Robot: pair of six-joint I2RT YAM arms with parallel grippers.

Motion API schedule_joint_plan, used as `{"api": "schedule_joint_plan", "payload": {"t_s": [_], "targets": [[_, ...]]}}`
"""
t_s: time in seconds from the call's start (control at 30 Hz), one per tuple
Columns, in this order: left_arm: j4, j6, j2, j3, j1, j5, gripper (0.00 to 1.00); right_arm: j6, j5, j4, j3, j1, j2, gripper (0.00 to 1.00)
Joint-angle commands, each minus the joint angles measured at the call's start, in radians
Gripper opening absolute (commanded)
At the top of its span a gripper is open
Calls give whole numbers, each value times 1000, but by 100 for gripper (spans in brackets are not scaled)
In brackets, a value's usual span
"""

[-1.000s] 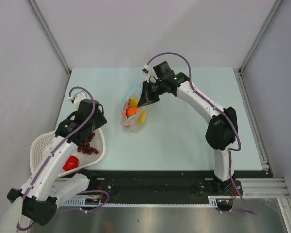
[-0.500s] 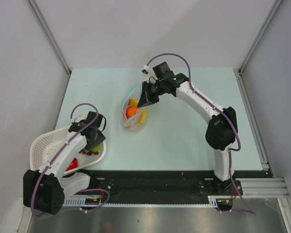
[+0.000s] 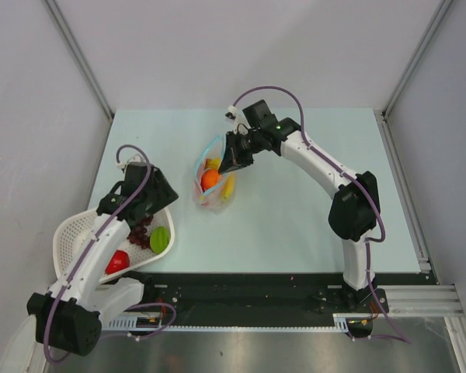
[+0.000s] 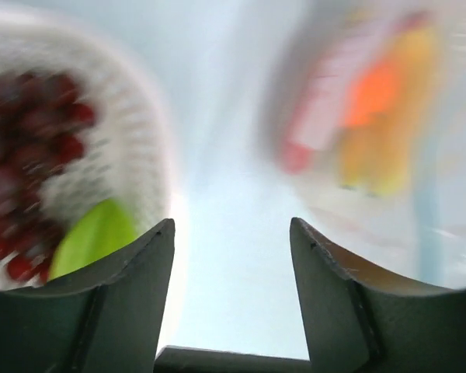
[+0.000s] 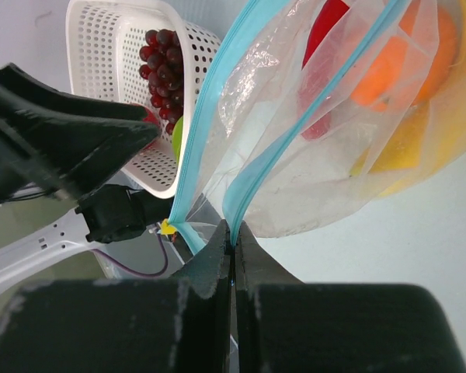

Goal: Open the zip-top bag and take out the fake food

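Table (image 3: 295,217) | left tool (image 4: 231,225) apart, arm bent | right tool (image 5: 233,233) clamped on zip-top bag (image 3: 206,194), arm outstretched

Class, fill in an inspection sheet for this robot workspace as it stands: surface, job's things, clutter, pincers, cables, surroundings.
Surface: pale blue-green table.
Job's things: zip-top bag, mouth open, holds an orange ball and a yellow piece. The grape bunch, green oval and red round piece lie in the white mesh basket at the table's left edge.
Clutter: nothing seen.
Pincers: left pincer open and empty, beside the basket. The right pincer is shut on the bag's blue zip strip.
Cables: purple cables loop along both arms.
Surroundings: grey wall panels; metal rail at the near edge.
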Motion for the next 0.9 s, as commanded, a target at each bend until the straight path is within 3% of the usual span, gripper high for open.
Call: {"api": "schedule_joint_plan", "payload": {"t_s": [0.0,0.2,0.47,0.7,0.87], "targets": [[323,135,-53,53,-15,320,62,-9,-18,10,16,9,-24,0],[422,191,61,185,-103,390,50,-7,-13,7,22,12,-30,0],[313,219,346,374,-170,425,44,7,-10,7,44,13,-30,0],[256,220,538,469,-195,275,31,13,-1,9,38,13,-41,0],[248,217,657,518,-196,250,24,14,6,9,24,13,-55,0]]}}
